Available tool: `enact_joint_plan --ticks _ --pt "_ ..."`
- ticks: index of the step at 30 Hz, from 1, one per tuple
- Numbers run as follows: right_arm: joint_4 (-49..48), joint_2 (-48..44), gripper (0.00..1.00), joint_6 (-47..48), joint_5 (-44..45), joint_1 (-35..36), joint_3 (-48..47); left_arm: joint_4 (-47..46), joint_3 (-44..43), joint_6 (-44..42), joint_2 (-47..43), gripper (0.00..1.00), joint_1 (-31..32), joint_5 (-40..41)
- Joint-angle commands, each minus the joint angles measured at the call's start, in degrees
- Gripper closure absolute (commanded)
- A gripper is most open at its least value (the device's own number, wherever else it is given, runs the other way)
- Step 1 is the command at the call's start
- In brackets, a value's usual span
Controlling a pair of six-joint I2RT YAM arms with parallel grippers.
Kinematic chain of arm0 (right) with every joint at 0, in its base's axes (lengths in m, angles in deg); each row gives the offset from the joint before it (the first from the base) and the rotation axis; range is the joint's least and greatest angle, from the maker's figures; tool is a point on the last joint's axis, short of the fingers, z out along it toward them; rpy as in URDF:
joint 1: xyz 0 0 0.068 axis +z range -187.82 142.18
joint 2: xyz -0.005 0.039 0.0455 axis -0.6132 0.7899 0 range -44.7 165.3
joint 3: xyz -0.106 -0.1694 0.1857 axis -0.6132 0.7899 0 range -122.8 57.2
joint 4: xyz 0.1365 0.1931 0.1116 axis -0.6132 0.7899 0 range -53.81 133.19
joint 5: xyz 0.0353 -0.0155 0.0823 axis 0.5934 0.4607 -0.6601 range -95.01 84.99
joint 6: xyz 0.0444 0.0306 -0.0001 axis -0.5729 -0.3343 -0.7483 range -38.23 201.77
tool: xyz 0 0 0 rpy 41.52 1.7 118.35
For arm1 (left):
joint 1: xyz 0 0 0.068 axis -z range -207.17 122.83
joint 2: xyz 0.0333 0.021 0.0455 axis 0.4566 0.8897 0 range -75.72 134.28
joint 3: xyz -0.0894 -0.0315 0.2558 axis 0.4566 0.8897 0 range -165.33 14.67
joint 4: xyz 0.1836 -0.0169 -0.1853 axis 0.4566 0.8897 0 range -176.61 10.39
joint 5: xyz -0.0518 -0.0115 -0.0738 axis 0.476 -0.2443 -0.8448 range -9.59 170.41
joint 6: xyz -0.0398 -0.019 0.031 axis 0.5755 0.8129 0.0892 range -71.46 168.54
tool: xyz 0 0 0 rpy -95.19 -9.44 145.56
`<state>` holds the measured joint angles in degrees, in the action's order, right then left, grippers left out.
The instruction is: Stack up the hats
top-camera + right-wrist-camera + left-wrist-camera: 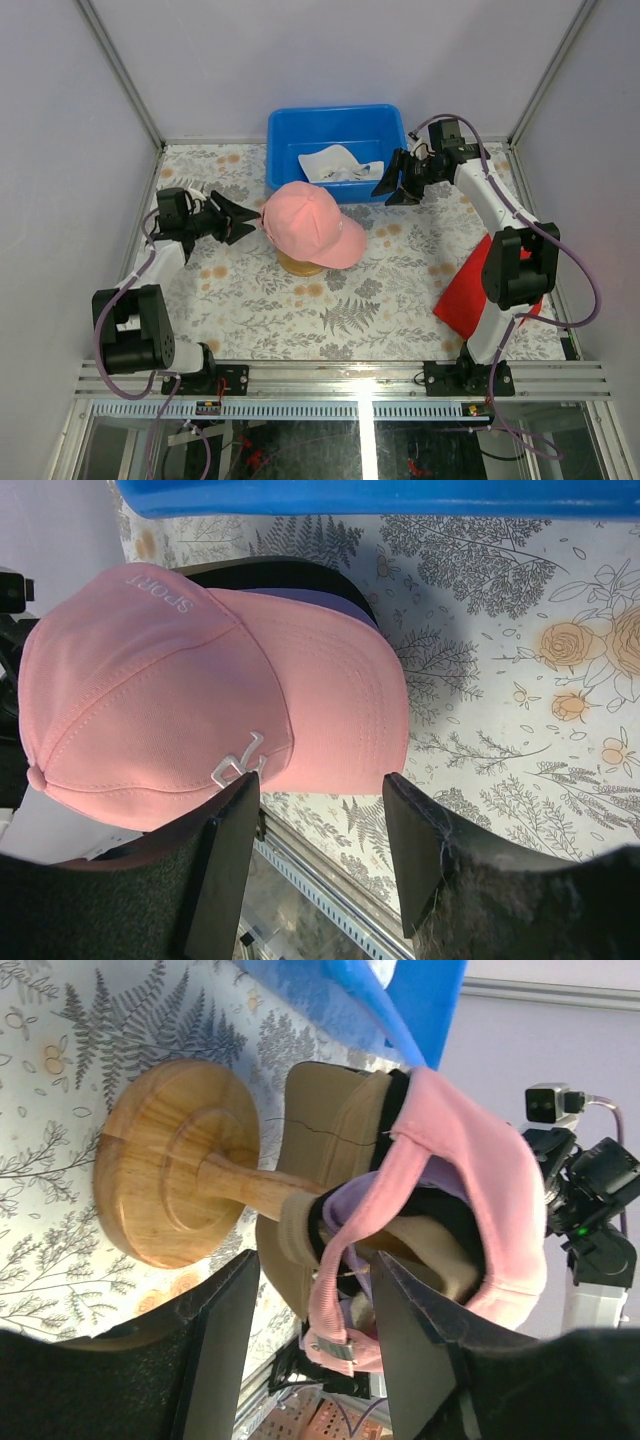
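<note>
A pink cap (310, 225) tops a stack on a wooden stand (300, 265) at mid table. In the left wrist view the pink cap (480, 1180) covers lavender (350, 1205), black (440, 1215) and tan (330, 1130) caps above the stand's round base (180, 1160). A white cap (335, 165) lies in the blue bin (290, 125). My left gripper (235, 218) is open at the stack's left side; the pink cap's back strap hangs between its jaws (315, 1340). My right gripper (395, 185) is open and empty, right of the stack, facing the pink brim (330, 710).
The blue bin stands at the back of the table, right behind the stack. A flat red cloth (475, 290) lies at the right by the right arm's base. Grey walls close the table on three sides.
</note>
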<state>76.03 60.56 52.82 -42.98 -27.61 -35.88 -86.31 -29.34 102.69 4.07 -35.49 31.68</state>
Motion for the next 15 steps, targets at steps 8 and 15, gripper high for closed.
enact_joint_plan --ticks 8,15 --pt "2.29 3.03 0.4 0.05 1.04 0.61 -9.07 -9.06 -1.26 8.94 -4.04 0.49 -0.68 -2.93" --pt "7.08 15.5 0.39 1.63 3.82 2.27 -29.64 4.3 -9.04 1.51 -6.83 0.42 -1.02 5.63"
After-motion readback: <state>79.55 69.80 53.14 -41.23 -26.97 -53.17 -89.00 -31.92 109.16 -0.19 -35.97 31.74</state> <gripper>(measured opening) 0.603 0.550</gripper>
